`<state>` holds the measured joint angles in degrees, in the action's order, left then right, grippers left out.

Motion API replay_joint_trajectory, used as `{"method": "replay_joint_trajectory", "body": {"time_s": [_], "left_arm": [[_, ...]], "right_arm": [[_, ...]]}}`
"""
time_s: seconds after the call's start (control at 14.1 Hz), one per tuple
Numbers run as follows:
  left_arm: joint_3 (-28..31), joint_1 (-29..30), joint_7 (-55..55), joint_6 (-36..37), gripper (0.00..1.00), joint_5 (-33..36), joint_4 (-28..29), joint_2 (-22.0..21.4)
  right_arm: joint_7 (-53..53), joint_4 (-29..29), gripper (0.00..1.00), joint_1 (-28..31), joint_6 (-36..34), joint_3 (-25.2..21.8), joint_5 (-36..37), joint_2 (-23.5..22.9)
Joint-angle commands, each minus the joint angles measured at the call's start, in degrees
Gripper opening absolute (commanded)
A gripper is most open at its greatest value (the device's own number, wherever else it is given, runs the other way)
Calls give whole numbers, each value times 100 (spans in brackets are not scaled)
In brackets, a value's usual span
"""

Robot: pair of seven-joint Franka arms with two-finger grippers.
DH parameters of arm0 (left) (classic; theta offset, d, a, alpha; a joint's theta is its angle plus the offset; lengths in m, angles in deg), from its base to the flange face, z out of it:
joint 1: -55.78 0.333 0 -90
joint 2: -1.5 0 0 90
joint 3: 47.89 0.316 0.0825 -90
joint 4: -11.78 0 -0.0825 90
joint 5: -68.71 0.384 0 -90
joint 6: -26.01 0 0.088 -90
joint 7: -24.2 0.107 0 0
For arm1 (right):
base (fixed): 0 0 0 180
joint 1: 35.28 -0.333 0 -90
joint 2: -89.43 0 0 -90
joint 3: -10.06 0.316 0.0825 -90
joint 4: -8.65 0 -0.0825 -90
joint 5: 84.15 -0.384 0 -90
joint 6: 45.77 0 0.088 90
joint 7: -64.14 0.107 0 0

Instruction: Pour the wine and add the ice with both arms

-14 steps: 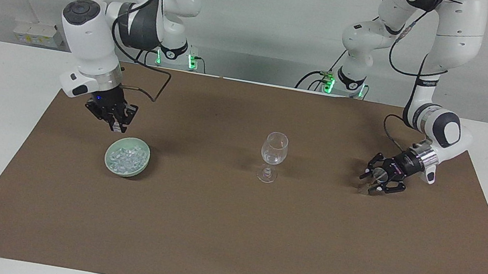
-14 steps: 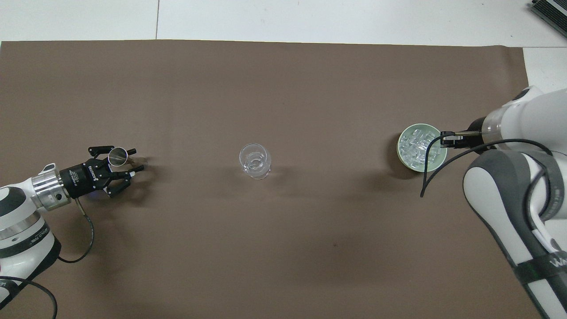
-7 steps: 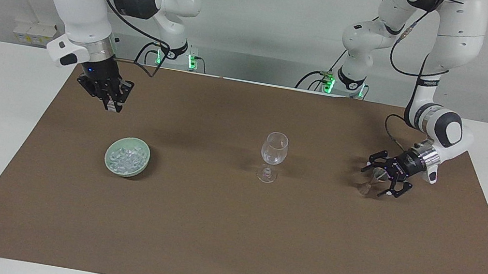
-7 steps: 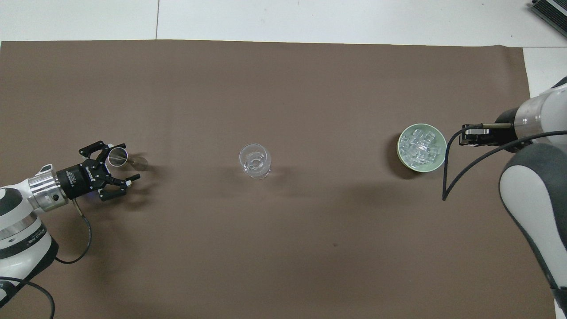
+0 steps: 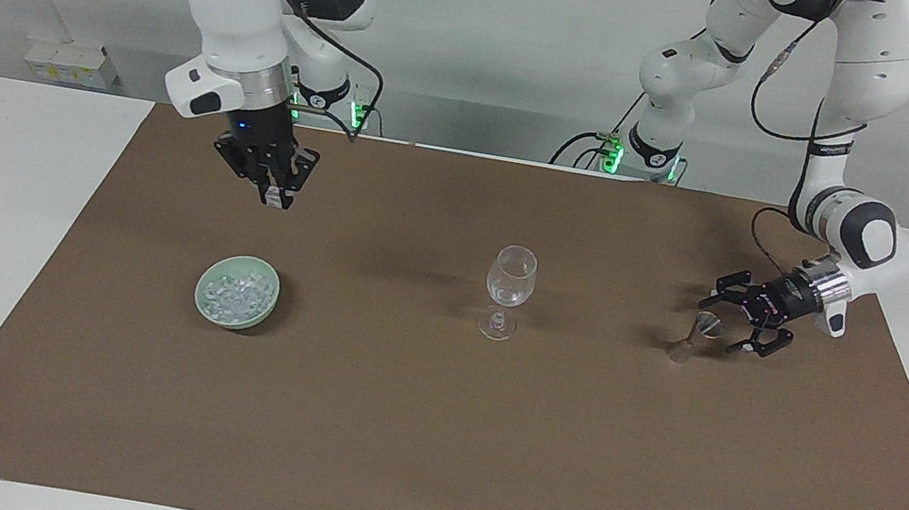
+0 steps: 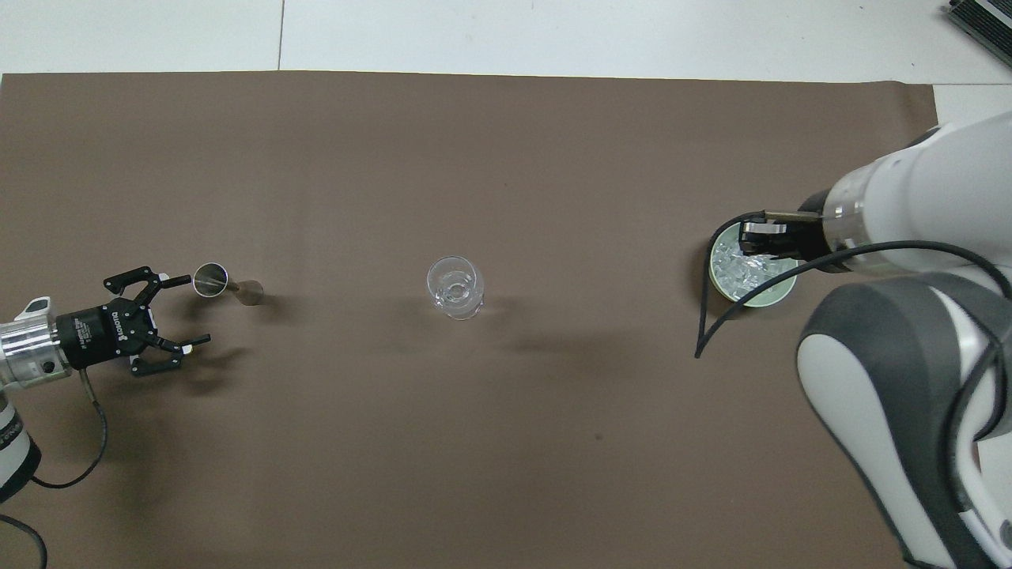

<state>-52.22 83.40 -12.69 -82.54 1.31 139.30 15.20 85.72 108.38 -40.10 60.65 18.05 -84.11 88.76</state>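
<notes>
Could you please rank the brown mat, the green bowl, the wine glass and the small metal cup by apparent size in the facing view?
1. Brown mat, by far the largest.
2. Green bowl and wine glass: the bowl looks wider and the glass taller, so I would not rank them.
3. Small metal cup, smallest.

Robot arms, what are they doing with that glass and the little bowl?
They are making a drink with ice. The right gripper is shut and hangs high over the green bowl of ice; whether it holds a chunk is unclear. The left gripper is open beside a small metal cup and is not holding it. The wine glass stands between them on the brown mat.
</notes>
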Motion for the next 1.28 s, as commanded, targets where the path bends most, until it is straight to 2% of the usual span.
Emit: {"method": "replay_joint_trajectory", "body": {"time_s": [0.0,0.28,0.43,0.57,0.85,1.06,1.2], "left_arm": [[2,77,-55,159,100,586,-209,-340],[3,77,-29,299,100,1499,-595,-649],[20,86,33,562,100,2070,-981,-667],[90,86,321,852,100,2554,-1368,-658],[90,60,1200,915,100,3644,-1782,-675],[64,-37,1737,854,100,4365,-1897,-789],[12,-72,1904,897,100,4612,-1976,-886]], "right_arm": [[695,-147,0,-517,44,27,-144,-126],[1681,-155,0,-1353,536,27,-92,-476],[2112,-715,0,-1687,555,27,-127,-827],[2324,-1007,0,-1846,563,36,-92,-1039],[2447,-1166,0,-2032,791,202,-101,-1110],[2536,-1236,0,-2040,827,378,-232,-1224],[2553,-1237,0,-2058,827,405,-215,-1277]]}}
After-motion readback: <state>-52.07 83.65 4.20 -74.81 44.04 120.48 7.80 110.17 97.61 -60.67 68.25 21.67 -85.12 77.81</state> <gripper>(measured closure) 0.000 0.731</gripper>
